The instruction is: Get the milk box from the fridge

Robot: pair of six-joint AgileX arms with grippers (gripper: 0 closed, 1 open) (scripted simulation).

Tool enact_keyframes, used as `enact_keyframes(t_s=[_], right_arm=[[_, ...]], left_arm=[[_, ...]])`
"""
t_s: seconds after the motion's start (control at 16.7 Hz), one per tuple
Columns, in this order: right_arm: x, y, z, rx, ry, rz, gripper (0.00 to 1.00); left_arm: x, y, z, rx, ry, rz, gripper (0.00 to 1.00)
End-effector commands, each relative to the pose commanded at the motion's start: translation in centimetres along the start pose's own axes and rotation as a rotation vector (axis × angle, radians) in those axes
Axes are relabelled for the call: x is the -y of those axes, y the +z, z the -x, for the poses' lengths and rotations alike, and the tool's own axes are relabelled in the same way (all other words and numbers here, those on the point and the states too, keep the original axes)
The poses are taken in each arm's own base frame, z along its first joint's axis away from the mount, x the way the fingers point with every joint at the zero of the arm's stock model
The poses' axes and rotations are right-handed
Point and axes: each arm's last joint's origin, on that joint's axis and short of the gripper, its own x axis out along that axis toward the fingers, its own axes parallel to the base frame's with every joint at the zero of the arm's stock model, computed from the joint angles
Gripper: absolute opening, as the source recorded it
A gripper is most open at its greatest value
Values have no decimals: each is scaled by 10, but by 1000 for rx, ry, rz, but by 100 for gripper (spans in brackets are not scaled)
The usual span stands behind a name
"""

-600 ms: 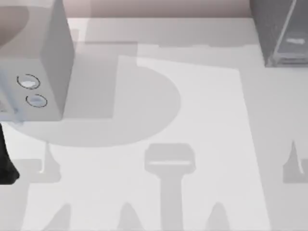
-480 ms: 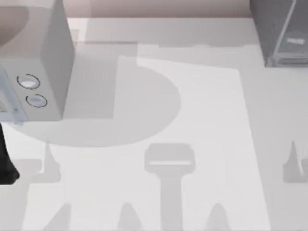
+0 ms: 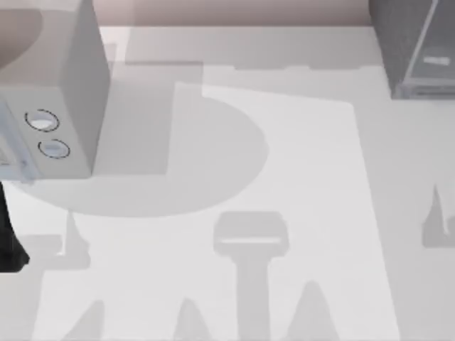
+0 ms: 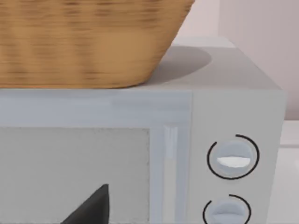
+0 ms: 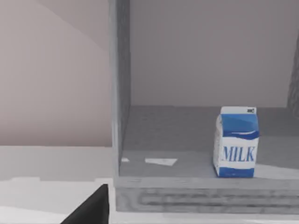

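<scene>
Inside the dark grey boxy fridge [image 5: 140, 140], on its grey floor near the front lip, the small blue-and-white milk box [image 5: 236, 142] stands upright, lettered MILK, with bare floor beside it out to the fridge's side wall. From above, the fridge [image 3: 416, 50] sits at the table's far right corner; the white table [image 3: 284, 177] lies open in the middle. How far either gripper is open I cannot tell. At far left stands a pale grey box with two round dials [image 3: 53, 92], bearing a woven wicker basket [image 4: 88, 42].
</scene>
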Motion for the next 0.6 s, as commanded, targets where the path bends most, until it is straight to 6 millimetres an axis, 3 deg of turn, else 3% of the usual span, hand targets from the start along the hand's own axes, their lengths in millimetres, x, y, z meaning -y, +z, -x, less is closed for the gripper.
enact_keyframes(t_s=[0.24, 0.6], right_arm=[[18, -4, -29, -23, -3, 1, 100], [53, -41, -61, -86, 0, -27, 100]], left_arm=[[0, 0, 0, 0, 0, 0, 100], [0, 0, 0, 0, 0, 0, 100]])
